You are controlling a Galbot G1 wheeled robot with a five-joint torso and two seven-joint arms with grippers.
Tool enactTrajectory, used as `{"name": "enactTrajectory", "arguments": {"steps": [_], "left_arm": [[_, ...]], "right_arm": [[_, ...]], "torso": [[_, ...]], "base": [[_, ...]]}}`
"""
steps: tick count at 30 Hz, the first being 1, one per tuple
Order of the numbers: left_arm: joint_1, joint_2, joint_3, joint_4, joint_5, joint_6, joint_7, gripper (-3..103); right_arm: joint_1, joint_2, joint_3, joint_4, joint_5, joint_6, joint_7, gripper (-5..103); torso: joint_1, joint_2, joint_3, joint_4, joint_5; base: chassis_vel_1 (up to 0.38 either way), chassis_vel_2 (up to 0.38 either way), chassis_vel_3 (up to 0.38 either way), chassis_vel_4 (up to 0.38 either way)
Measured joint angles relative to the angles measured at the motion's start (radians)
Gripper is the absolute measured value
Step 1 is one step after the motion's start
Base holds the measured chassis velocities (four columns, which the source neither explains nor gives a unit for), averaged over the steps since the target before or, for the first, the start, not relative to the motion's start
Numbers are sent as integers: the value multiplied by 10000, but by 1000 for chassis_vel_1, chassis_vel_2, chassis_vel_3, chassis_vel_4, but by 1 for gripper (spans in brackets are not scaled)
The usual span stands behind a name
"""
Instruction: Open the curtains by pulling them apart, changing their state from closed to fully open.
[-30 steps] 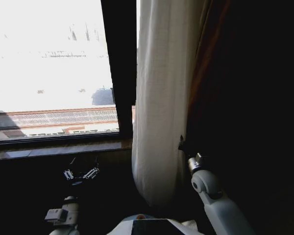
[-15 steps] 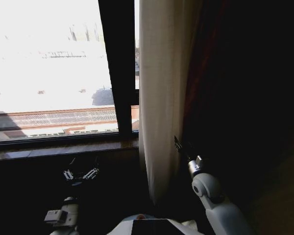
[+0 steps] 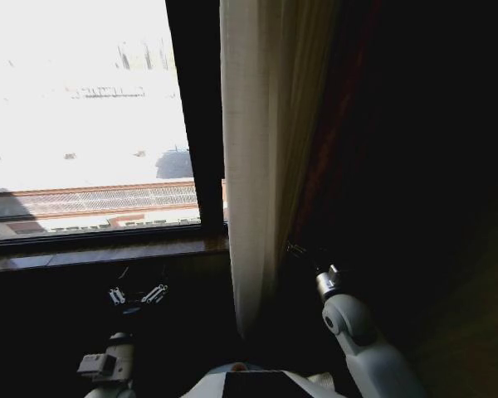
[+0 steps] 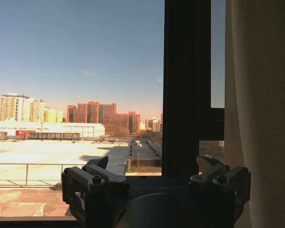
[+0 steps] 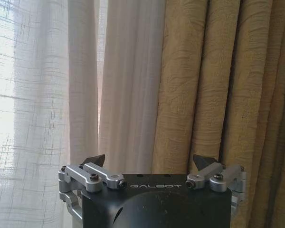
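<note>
Curtains [image 3: 253, 166] are hanging bunched into a narrow white column just right of the dark window post [image 3: 195, 116], with bare glass showing to the left — most of the opening is looking done on this side. Behind and to the right of the sheer panel, the tan-brown drape [image 5: 213, 80] is hanging in heavy folds.

Right gripper [image 3: 297, 249] is sitting at the seam where the sheer fabric meets the drape; from its wrist camera its fingers [image 5: 92, 161] are standing wide apart, holding nothing, with the white pleats on one side and the tan folds on the other. Left gripper [image 3: 136, 294] is resting low below the window sill [image 3: 100, 253], its jaws likewise spread and empty, pointing out at the glass.

Risks from here, as a judgement only:
- The right gripper is facing both fabrics at once — closing here could be pinching the drape, or drape and sheer together, so the pull would be dragging the wrong cloth.
- The sheer weave is looking thin and slippery; a shallow pinch could be sliding off.
- The bunched panel is hanging loose, so it could be swinging back toward the glass and narrowing the opening.
</note>
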Motion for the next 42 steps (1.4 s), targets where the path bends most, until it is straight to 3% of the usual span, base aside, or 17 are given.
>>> {"name": "enactTrajectory", "arguments": {"steps": [17,37,39,42], "left_arm": [[-42,3,-12,63,-10,7,2,100],[-50,3,-42,128,-14,4,3,100],[-73,2,-45,189,-22,-17,2,100],[-125,4,-44,288,-23,-26,-1,100]], "right_arm": [[-27,103,-116,-20,-206,-4,-6,100],[-40,127,-191,-57,-225,57,-16,100],[-21,128,-294,-81,-220,165,-18,100],[-10,144,-334,-94,-225,373,-51,100]], "torso": [[-1,0,0,1,2],[0,0,0,1,-8],[-2,1,-1,0,7],[-1,1,-1,0,-4]], "base": [[78,59,-64,-71],[302,304,-301,-304],[336,386,-377,-396],[314,346,-338,-318]]}}
